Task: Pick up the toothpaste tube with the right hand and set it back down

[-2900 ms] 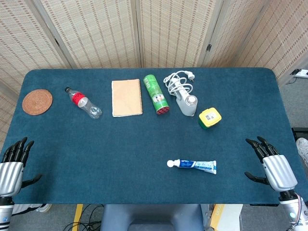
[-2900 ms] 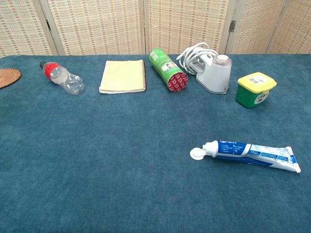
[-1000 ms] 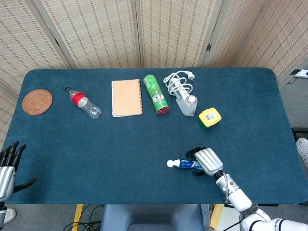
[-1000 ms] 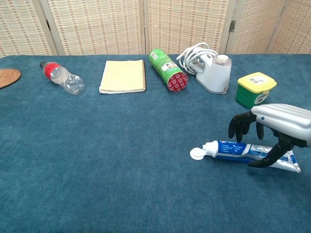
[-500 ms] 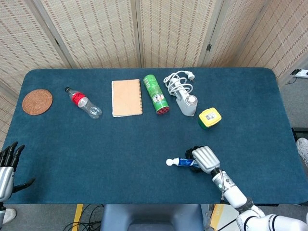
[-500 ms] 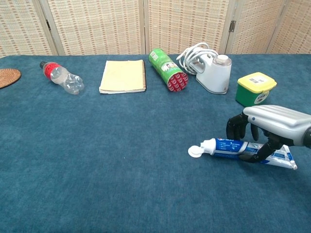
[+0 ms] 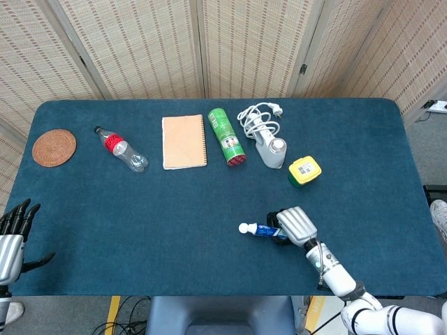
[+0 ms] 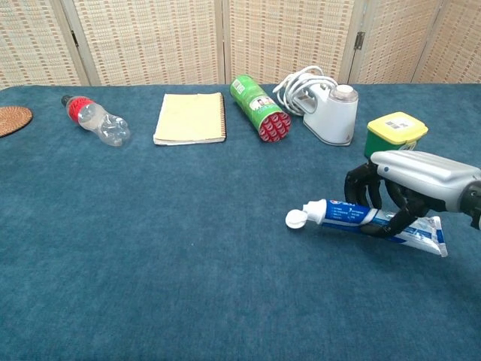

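Left hand (image 7: 12, 237) parked off the tabletop's (image 7: 140, 209) front-left corner, fingers spread, holding nothing. Further right, toward the front edge and right of centre: toothpaste tube (image 8: 353, 216) now clasped by the right hand (image 8: 402, 188), fingers curled over its middle. Compared with 0.5 s ago, tube shifted slightly left and apparently raised off the cloth, cap end (image 8: 295, 219) leading. Probably the lift under way; remaining: raise clear, then lower back onto the tabletop and release.
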Available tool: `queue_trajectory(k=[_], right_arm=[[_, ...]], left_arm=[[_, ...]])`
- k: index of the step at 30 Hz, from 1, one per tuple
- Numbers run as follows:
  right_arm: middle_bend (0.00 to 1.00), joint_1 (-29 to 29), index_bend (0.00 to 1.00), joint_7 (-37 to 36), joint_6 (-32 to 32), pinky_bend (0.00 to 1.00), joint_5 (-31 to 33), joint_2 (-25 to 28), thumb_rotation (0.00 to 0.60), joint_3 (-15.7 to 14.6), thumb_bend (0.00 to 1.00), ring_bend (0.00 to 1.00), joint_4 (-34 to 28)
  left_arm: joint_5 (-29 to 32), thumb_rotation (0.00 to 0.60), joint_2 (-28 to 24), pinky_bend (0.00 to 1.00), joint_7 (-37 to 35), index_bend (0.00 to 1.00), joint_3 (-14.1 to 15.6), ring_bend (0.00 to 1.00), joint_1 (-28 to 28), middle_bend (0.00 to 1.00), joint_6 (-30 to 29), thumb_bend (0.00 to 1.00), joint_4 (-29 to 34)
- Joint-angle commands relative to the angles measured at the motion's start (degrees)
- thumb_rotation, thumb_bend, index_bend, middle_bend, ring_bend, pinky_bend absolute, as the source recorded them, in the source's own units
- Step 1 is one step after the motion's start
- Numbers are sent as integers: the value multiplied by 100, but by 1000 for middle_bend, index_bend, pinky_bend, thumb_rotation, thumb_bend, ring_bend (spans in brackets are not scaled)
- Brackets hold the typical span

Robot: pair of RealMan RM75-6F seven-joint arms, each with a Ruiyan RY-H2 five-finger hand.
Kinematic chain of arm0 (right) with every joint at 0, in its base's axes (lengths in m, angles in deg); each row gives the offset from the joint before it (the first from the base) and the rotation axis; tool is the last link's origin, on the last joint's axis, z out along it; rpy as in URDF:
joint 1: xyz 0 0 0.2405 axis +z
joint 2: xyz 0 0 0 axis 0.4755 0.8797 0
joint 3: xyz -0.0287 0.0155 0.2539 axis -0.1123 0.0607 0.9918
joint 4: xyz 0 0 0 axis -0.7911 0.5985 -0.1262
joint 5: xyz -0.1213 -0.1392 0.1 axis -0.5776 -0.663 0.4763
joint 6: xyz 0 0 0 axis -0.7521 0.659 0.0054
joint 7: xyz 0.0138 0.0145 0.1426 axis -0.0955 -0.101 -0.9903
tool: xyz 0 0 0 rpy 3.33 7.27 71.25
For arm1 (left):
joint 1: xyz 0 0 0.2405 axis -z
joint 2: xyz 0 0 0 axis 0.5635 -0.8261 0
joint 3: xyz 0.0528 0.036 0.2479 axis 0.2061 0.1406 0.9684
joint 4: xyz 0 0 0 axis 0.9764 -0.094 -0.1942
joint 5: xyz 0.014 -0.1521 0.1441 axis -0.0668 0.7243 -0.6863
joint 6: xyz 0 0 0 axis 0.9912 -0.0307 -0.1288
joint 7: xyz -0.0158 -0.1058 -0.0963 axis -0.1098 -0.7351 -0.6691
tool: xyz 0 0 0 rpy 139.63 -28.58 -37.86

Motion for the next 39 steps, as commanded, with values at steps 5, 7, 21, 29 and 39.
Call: queue_trajectory(k=[5, 7, 21, 29, 39], right_arm=[[661, 260, 662, -750, 8, 693, -324, 232, 600, 155, 642, 561, -266], [666, 340, 667, -1029, 14, 697, -449, 268, 600, 174, 652, 565, -345], [681, 887, 690, -2444, 300, 705, -1193, -277, 600, 195, 658, 586, -66], [681, 1173, 690, -2816, 485, 705, -1261, -767, 600, 338, 658, 587, 192], [691, 1535, 702, -3360, 716, 705, -1180, -1522, 600, 609, 655, 596, 666]], left_arm=[[394, 600, -205, 130, -1290, 81, -350, 0, 490, 0, 815, 135, 291], [572, 600, -323, 130, -1902, 81, -470, 0, 623, 0, 1117, 135, 511], [794, 309, -398, 128, -4713, 57, -1114, 0, 1367, 0, 2108, 55, 897], [686, 55, -163, 127, -5453, 58, -1183, 0, 1571, 0, 2173, 0, 999], [870, 42, 246, 127, -5533, 29, -1224, 0, 1684, 0, 2069, 0, 1209]])
